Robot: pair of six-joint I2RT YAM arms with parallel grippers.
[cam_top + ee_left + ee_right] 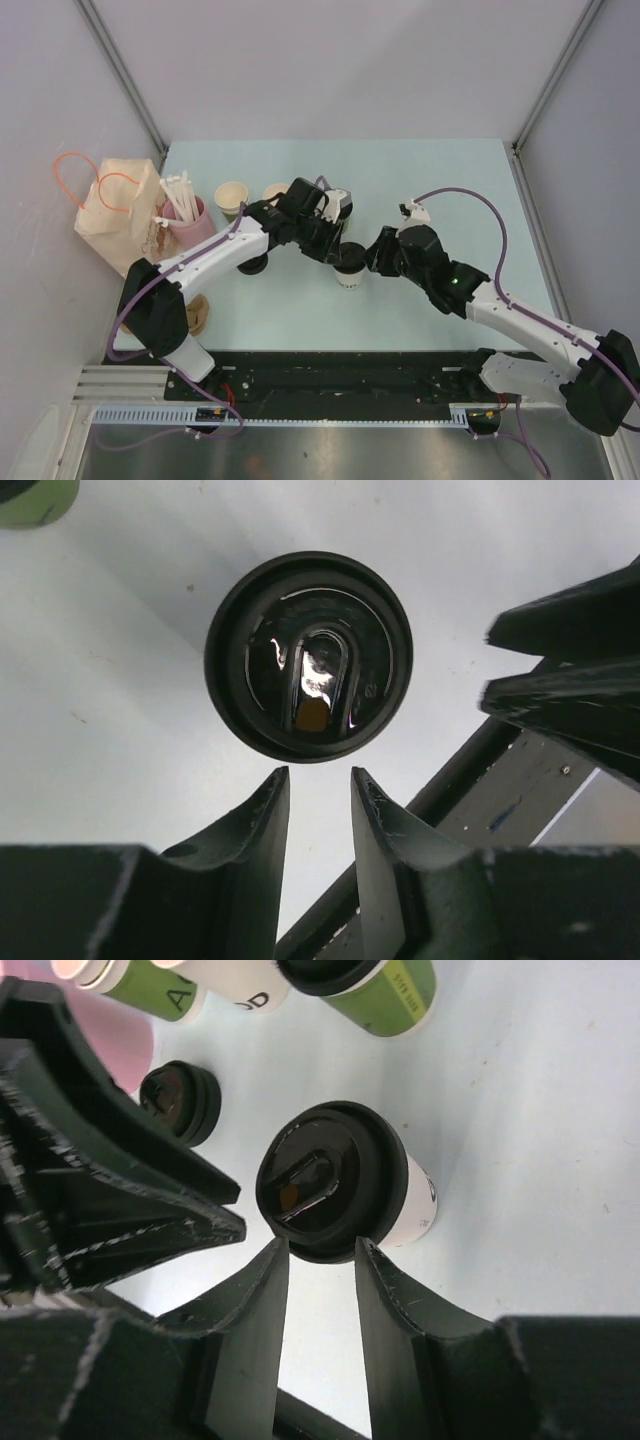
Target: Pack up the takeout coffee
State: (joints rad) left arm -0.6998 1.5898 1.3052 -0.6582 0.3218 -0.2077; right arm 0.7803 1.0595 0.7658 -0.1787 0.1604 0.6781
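The white-sided cup (pixel 350 270) with dark print stands mid-table, its black lid (pixel 308 655) on. My left gripper (pixel 320 772) hangs just above and beside it, open, nothing between its fingers. From the other side my right gripper (pixel 320 1245) is also open, its fingertips (pixel 275 1250) raised above the lid (pixel 335 1180) without clasping it. The green-sided cup (pixel 375 990) with a black lid stands further back, partly hidden behind my left arm in the top view (pixel 341 204).
A loose black lid (pixel 182 1100) lies on the table to the left (pixel 252 265). Two open cups (pixel 232 197) stand at the back beside the pink cup of straws (pixel 185 218). The beige bag (pixel 115 205) with orange handles sits at the far left.
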